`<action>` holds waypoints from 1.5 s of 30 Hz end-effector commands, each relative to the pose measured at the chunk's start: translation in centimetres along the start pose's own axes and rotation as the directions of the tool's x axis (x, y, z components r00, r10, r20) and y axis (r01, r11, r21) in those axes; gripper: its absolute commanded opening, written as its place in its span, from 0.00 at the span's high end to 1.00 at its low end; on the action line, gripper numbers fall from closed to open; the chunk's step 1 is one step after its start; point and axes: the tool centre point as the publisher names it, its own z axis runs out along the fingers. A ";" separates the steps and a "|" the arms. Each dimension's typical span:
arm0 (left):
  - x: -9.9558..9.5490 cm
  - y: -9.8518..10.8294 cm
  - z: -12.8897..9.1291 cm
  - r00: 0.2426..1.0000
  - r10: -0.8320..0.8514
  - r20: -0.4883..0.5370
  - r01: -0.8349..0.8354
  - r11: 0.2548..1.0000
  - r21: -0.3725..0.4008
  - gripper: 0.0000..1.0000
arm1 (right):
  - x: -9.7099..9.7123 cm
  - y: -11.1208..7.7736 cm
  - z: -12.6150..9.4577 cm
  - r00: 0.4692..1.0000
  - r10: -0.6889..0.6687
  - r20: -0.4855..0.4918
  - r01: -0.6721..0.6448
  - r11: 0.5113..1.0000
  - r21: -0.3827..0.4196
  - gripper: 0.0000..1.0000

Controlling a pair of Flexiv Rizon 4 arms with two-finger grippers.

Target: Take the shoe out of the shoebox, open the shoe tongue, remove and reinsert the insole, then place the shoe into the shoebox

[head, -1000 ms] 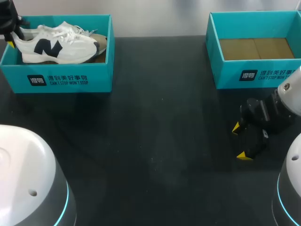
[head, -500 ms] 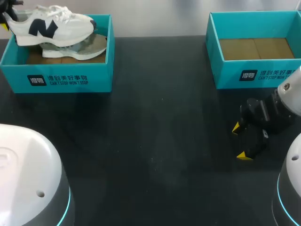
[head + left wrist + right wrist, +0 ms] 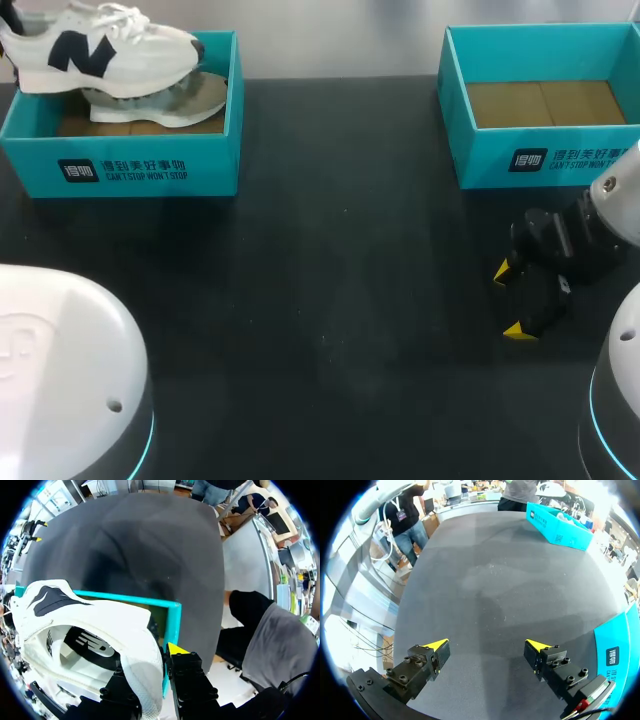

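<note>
The black table (image 3: pixel 330 300) carries two teal boxes at its far side; the left box (image 3: pixel 120 165) and the right box (image 3: pixel 545 150) each bear a white logo and lines of print on the front; the right box shows only a brown floor, and its far corner is cut off at the head view's edge; the white shoe (image 3: pixel 100 50), a dark logo on its side, hangs lifted over the left box, toe toward the table's middle; its heel is clamped between the fingers of the left claw (image 3: pixel 150 662), one yellow tip showing, the other hidden behind the heel; a second shoe (image 3: pixel 165 100) lies in the left box beneath it, partly covered; the right claw (image 3: pixel 487 647) sits near the right box over bare table, fingers wide apart, holding nothing
</note>
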 end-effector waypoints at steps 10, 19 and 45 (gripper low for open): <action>-0.4 -14.4 -0.9 1.000 0.032 0.001 -0.031 0.995 -0.093 1.00 | 0.0 0.1 0.1 1.000 0.001 0.001 -0.001 1.000 0.003 0.00; -2.0 -22.5 0.7 0.998 0.059 0.013 -0.058 0.995 -0.083 1.00 | 0.0 0.1 0.1 1.000 0.001 0.001 -0.001 1.000 0.003 0.00; -4.6 -27.4 2.7 0.998 0.050 0.040 -0.048 0.998 -0.036 1.00 | 0.0 0.1 0.1 1.000 0.001 0.001 -0.001 1.000 0.003 0.00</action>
